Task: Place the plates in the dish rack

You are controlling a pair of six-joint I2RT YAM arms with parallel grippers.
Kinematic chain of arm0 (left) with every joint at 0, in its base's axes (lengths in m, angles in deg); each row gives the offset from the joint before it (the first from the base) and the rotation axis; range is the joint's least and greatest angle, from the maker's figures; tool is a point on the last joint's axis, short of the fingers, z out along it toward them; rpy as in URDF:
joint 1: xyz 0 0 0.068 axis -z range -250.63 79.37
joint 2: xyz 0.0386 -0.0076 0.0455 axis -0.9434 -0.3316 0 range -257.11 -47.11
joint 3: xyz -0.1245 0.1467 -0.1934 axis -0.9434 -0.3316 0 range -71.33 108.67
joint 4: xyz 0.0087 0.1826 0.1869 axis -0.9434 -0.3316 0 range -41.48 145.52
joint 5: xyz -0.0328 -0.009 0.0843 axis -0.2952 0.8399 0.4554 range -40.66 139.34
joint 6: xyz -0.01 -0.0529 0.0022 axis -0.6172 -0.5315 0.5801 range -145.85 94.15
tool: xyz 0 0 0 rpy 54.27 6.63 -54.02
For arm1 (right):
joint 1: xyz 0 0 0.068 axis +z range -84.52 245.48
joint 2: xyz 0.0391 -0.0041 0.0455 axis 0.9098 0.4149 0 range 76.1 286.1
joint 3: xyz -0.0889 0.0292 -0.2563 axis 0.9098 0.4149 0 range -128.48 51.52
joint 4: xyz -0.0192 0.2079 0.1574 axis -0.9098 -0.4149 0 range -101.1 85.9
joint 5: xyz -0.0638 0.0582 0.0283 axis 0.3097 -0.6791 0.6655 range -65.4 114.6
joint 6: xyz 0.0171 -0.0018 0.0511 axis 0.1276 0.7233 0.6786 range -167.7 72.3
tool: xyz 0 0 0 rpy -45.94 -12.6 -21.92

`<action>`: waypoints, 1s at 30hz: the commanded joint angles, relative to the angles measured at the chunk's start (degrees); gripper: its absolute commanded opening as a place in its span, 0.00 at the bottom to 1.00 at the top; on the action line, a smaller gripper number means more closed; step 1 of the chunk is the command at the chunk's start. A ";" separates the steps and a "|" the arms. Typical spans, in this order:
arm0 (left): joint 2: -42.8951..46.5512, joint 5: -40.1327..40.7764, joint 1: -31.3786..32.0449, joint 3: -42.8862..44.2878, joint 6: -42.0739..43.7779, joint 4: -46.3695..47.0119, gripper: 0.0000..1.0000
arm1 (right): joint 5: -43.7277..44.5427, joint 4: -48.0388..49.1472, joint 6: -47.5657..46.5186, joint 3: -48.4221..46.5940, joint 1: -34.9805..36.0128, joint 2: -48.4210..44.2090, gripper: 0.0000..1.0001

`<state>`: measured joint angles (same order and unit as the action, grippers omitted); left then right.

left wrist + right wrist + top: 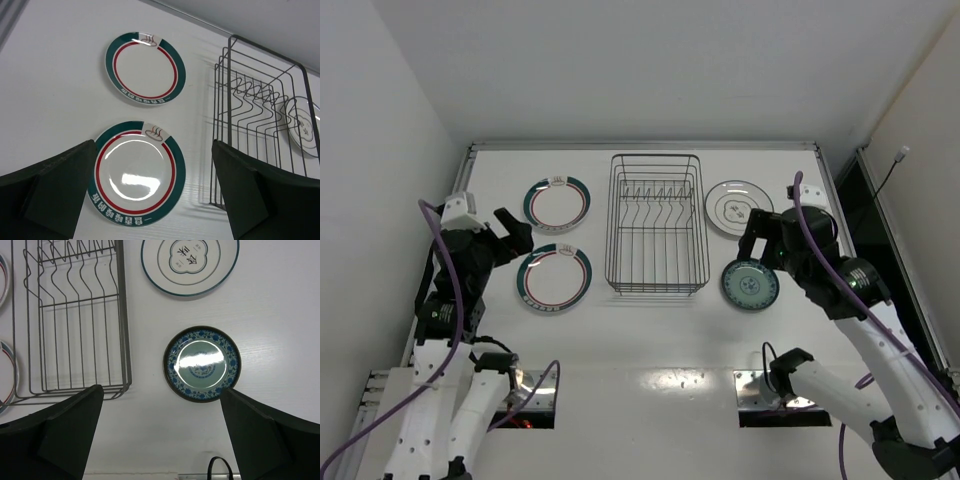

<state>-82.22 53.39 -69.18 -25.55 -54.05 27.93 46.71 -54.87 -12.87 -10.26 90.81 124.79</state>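
Since the arm bases sit at the bottom edge of the top view, starting there: two arms, one pair of fingers each.

Left fingers (pixel 55 190): spread wide, gripping nothing, hanging above the counter (pixel 650 340) at the left of the frame.
Right fingers (pixel 65 430): equally wide apart, also gripping nothing, hanging at the right of the frame.

Plates: four total (two banded, one blue, one plain white). All lie flat on the counter, all outside the rack, none touching another.

Lower row, two plates:
- Near banded plate (pixel 136 173): white with a teal-and-red rim, just left of the rack's lower end in the top view. In the left wrist view it shows between the two left fingers, closer to the left-hand one.
- Blue patterned plate (pixel 202 364): smallest of the four, just right of the rack's lower end. In the right wrist view it shows between the two right fingers, closer to the right-hand one.

Dish rack (pixel 657 222): one, dark wire, centre of the frame, long side running bottom to top. It has one row of upright divider tines in its upper half, and two plates on each side.

Upper row, two plates:
- Far banded plate (pixel 145 68): same pattern as the near one, left of the rack's upper half, straight above the near banded plate.
- White plate (pixel 189 261): thin dark rim line, small centre marks, right of the rack's upper half, above the blue one.
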 commanded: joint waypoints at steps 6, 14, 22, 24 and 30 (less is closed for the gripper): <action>-5.40 -13.37 0.66 -6.23 1.66 11.07 1.00 | 4.78 1.65 0.76 5.79 -1.49 0.70 1.00; -8.30 -8.80 1.27 -4.73 3.33 7.82 1.00 | -16.12 5.31 -4.56 16.67 -30.01 5.10 0.99; -8.30 -7.66 1.27 -4.73 2.81 7.29 1.00 | -37.05 10.94 -8.55 21.88 -47.29 17.66 0.92; -8.30 -7.66 1.79 -4.73 2.81 7.29 1.00 | -37.91 12.26 -8.55 21.88 -48.00 20.64 0.92; -8.83 -7.13 1.80 -4.73 2.81 6.77 1.00 | -43.72 18.51 -3.72 23.90 -49.40 29.52 0.89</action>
<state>-91.16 45.37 -67.98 -31.49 -51.76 33.83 8.48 -40.90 -18.75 12.76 41.63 151.30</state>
